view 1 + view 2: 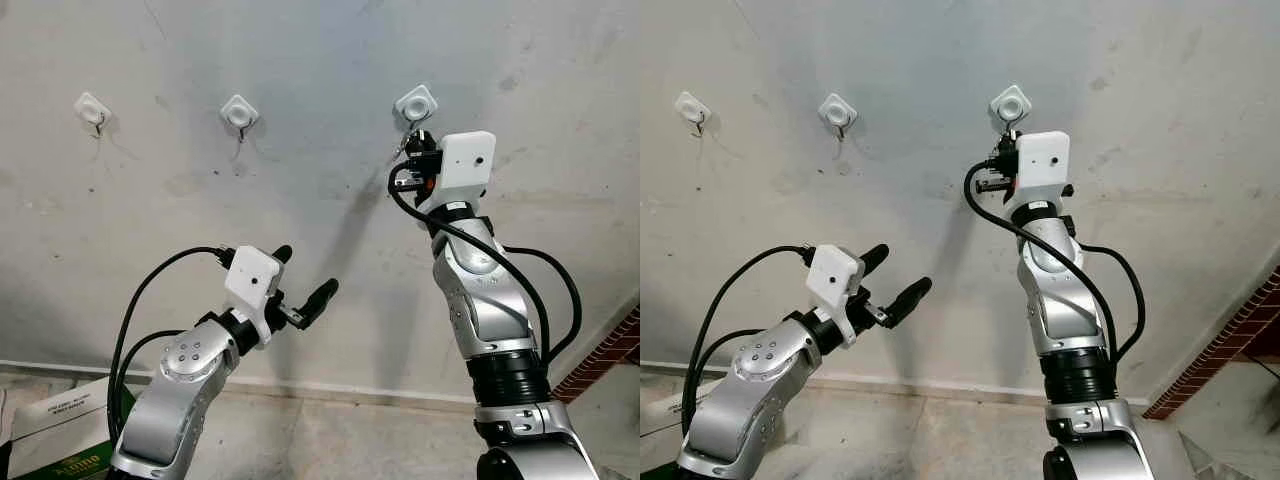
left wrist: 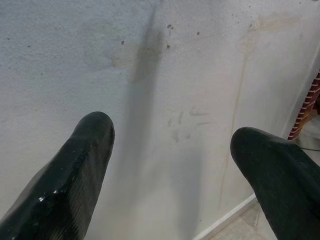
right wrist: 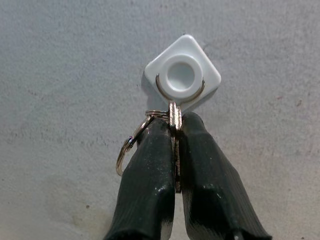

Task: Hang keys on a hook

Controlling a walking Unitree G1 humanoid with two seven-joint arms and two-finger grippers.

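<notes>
The right gripper (image 3: pixel 176 131) pinches the keys (image 3: pixel 173 119) against the rightmost hook (image 3: pixel 182 74) on the wall (image 1: pixel 300 60). The left gripper (image 1: pixel 305 275) hangs spread, lower down.

Printing on the side of a white and green cardboard box (image 1: pixel 62 436) at the lower left on the floor: a few lines of small dark type on the white part, yellowish lettering on the green band, all too small and blurred to read. Nothing legible elsewhere.
</notes>
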